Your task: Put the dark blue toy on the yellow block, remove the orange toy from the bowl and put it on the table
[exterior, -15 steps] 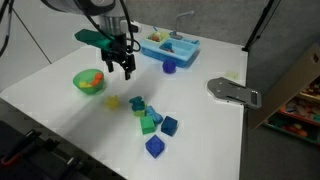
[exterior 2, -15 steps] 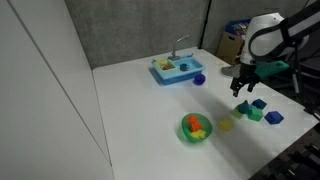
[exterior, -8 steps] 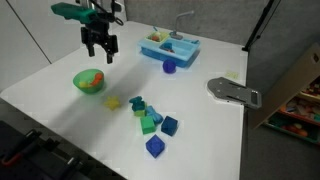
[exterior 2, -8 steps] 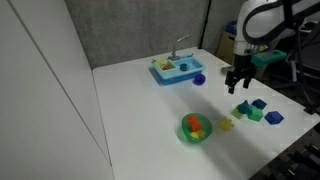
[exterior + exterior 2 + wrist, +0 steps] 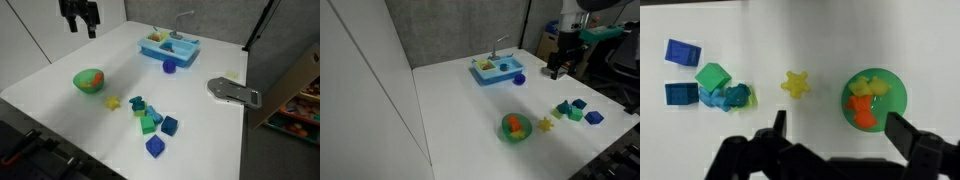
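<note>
So the black Robotiq gripper (image 5: 81,26) hangs high over the big white tabletop (image 5: 60,65), well apart from all the toys. In the wrist view the jaws are spread wide with nothing between them, one dark finger (image 5: 775,126) on each side of the frame. The small knobbly dark blue-teal toy (image 5: 736,96) sits on the table, pressed against a green block (image 5: 712,77) (can't tell if it's partly on top of a second green piece under it). Two bright blue cubes (image 5: 682,52) lie just beyond that. The flat pale-yellow star-shaped block (image 5: 795,84) lies on its own between that cluster and the round bright green plastic bowl (image 5: 900,100), touching neither. The little orange-red toy (image 5: 863,116) is inside the bowl, next to a yellowish-green piece. In an exterior view the bowl (image 5: 78,82) is nearest the gripper's side, then the yellow block (image 5: 113,102), then the dark blue toy (image 5: 137,104). Farther back are a rectangular light-blue tray (image 5: 169,47) and a small purple-blue round ball (image 5: 169,67) just in front of it.
</note>
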Motion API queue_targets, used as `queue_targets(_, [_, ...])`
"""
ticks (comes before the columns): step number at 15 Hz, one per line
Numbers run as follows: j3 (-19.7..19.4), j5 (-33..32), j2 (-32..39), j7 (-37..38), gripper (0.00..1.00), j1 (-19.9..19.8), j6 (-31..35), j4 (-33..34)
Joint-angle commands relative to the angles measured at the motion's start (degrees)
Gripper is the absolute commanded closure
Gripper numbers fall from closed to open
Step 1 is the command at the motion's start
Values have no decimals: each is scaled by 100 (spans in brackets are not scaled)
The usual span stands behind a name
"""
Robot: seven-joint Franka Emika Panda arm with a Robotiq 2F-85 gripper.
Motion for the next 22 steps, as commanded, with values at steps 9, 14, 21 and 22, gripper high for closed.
queue_targets(9, [94,-26,-507,245,0,-24,-204,-10])
queue_targets(14, [94,-26,-507,245,0,-24,-204,-12])
queue_targets(21, [127,-155,-332,242,0,16,228,-12])
queue_targets(22, [142,-152,-256,227,0,27,366,1])
